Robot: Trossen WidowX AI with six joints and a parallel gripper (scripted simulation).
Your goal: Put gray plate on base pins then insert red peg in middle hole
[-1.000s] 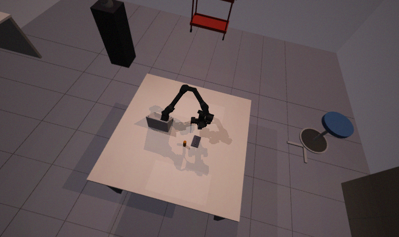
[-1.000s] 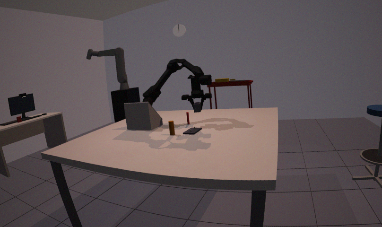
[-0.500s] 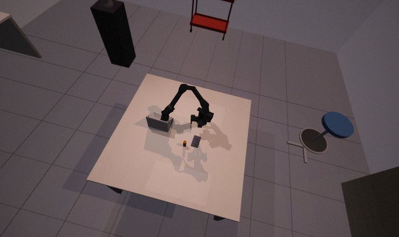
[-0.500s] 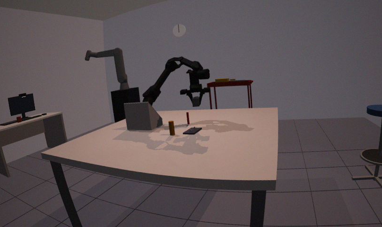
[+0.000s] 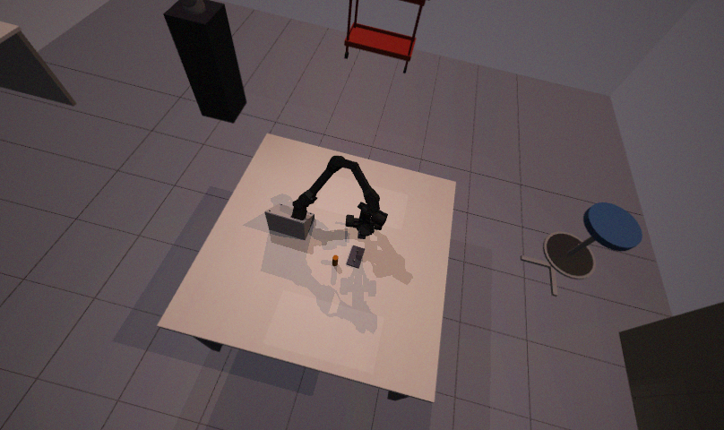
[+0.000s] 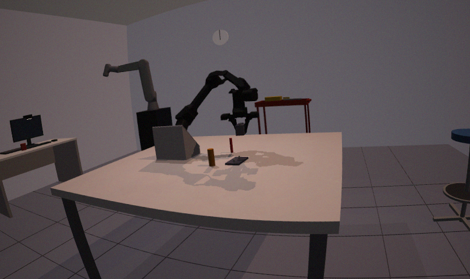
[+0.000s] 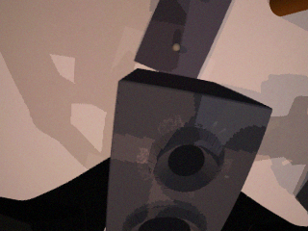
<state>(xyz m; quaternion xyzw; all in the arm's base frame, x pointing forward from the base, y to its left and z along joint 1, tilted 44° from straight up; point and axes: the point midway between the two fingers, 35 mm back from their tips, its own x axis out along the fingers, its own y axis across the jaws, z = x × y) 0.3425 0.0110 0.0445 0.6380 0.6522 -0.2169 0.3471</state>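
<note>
My gripper (image 6: pixel 240 128) (image 7: pixel 159 166) is shut on the gray plate (image 6: pixel 240 130) (image 7: pixel 137 115), a thick block with round holes, two of which show in the wrist view. It holds the plate in the air, above and behind the base in the exterior view. The dark base (image 5: pixel 360 249) (image 6: pixel 230 163) (image 7: pixel 204 34) lies flat on the table with two small upright pins. In the wrist view one pin shows beyond the plate's far edge. The red peg (image 6: pixel 231 145) stands upright on the table behind the base; I cannot make it out in the top view.
An orange cylinder (image 5: pixel 334 261) (image 6: pixel 211 157) (image 7: pixel 289 6) stands upright close beside the base. A gray wedge-shaped block (image 5: pixel 288 225) (image 6: pixel 168 142) stands at the arm's foot. All of these are on the pale table (image 5: pixel 237 298) (image 6: pixel 282 193).
</note>
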